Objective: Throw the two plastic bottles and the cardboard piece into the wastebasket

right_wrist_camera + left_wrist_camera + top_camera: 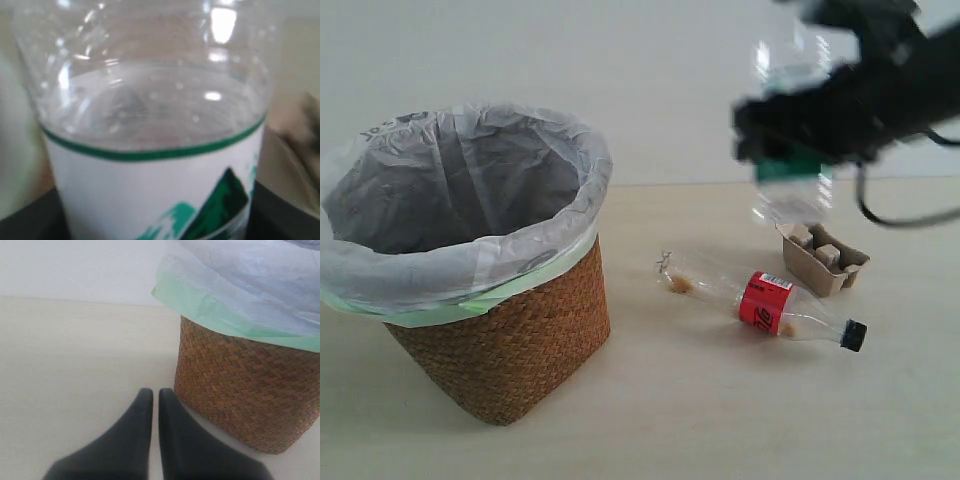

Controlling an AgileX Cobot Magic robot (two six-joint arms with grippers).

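Observation:
My right gripper (798, 125) is raised above the table at the right, shut on the clear bottle with the green-and-white label (792, 130), which hangs roughly upright. That bottle (150, 125) fills the right wrist view, with dark fingers at both sides. The red-label bottle with a black cap (765, 303) lies on its side on the table. The grey-brown cardboard piece (823, 257) sits just behind it, below the held bottle. The wicker wastebasket (470, 270) with its white liner stands at the left. My left gripper (151, 395) is shut and empty, raised above the table beside the wastebasket (245, 390).
A pale tabletop (720, 400) runs under everything, with a plain white wall behind. A black cable (880, 210) loops down from the right arm.

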